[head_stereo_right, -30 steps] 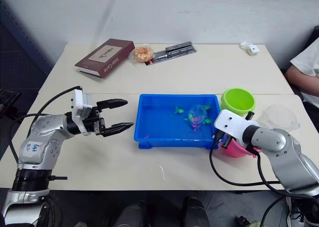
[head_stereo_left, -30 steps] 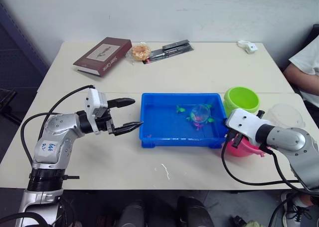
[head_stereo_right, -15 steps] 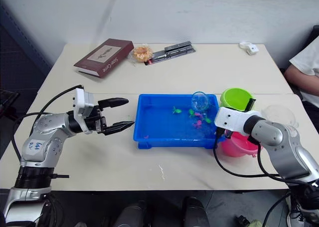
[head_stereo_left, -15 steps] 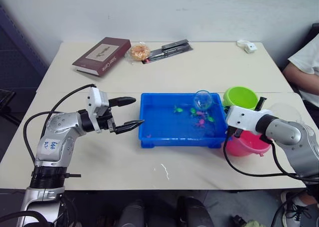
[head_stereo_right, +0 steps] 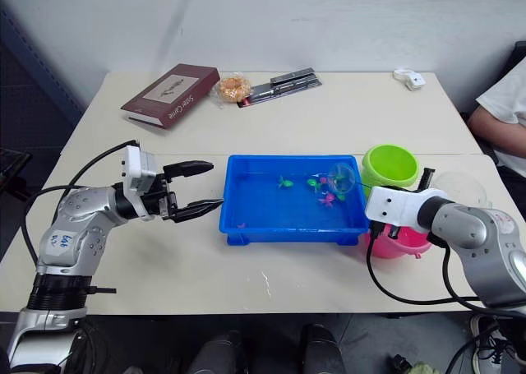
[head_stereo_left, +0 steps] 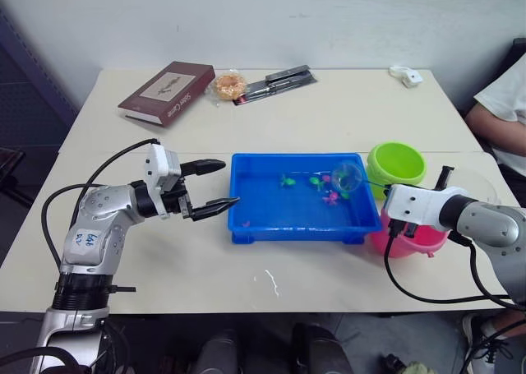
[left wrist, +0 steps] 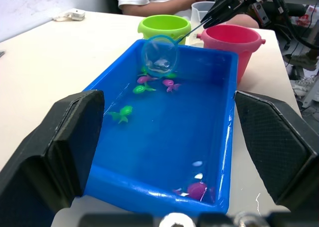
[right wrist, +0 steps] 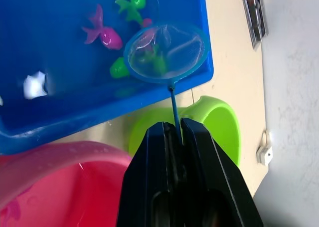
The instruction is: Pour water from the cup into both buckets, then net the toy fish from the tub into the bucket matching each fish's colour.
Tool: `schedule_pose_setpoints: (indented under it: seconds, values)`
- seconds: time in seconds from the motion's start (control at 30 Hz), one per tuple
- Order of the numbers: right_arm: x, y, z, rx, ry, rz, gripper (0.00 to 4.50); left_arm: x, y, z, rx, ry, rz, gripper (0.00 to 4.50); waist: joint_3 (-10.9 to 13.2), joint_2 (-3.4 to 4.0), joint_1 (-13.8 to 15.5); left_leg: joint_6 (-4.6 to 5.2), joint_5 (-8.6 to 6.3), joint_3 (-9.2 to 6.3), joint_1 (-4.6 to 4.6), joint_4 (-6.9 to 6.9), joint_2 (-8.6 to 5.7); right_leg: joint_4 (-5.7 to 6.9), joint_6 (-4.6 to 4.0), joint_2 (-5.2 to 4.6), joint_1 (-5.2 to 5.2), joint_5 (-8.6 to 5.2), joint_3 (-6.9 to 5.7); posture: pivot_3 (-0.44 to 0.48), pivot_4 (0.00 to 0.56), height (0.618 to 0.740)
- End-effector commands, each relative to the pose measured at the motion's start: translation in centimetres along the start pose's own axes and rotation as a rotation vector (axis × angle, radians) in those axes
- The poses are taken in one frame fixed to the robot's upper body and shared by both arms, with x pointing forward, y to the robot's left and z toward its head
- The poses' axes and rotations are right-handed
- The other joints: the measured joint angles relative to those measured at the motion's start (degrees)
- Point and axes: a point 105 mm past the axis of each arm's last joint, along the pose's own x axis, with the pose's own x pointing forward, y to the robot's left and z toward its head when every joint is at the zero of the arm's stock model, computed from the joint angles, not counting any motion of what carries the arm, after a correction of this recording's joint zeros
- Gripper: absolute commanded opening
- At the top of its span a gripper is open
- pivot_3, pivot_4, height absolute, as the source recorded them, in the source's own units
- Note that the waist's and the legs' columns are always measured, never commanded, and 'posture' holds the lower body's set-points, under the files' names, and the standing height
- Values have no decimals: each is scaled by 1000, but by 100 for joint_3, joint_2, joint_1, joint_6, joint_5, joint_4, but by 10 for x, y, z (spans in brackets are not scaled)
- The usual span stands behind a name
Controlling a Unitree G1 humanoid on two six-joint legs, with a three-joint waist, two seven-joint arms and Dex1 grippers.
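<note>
— Pincers first, since they sit nearest us: our left pincer (head_stereo_left: 212, 187) hangs with its fingers spread apart and empty, just off the tub's (head_stereo_left: 246, 226) left wall, much where we saw it a second ago. Our right pincer (right wrist: 172, 137) is clamped on the net's (right wrist: 166, 52) thin stick.

— And the net itself?

— We have lifted it. A second ago the hoop lay low among the fish in the middle-right of the tub; half a second ago it rose at the far wall; now it hangs above the tub's far right corner, close to the green bucket (head_stereo_left: 398, 163). We cannot tell whether anything sits in the mesh.

— So where do the fish stand?

— Green fish (left wrist: 122, 113) and pink fish (left wrist: 172, 85) lie in the water, another pink one (left wrist: 197, 189) at the near wall. The pink bucket (head_stereo_left: 411, 236) stands right of the tub, the green one beyond it, the cup (left wrist: 204, 8) to the right of both.

— Meaning?

— We judge netting is under way, with most of the sorting ahead.
</note>
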Motion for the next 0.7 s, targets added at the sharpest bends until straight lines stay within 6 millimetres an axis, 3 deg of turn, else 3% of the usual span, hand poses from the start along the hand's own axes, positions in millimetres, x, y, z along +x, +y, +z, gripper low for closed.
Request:
schedule_pose_setpoints:
  seconds: [0.03,0.37,0.7]
  values:
    - [-1,-7,5,-63,22,-24,0,2,2,6,33,-17,-1,4457,0,0,4,0,0,0,0,0,0,0,0,0,0,0,0,0,150,740]
    - [6,19,30,-62,-39,85,0,2,2,8,33,-30,-16,4457,0,0,3,-1,0,-2,-1,0,0,-1,0,1,0,0,-2,0,150,740]
    - [4,19,30,-35,-30,117,0,-26,-2,5,3,100,-134,4457,0,0,-6,-1,0,-2,-1,0,0,-2,-1,2,0,0,-4,0,150,740]
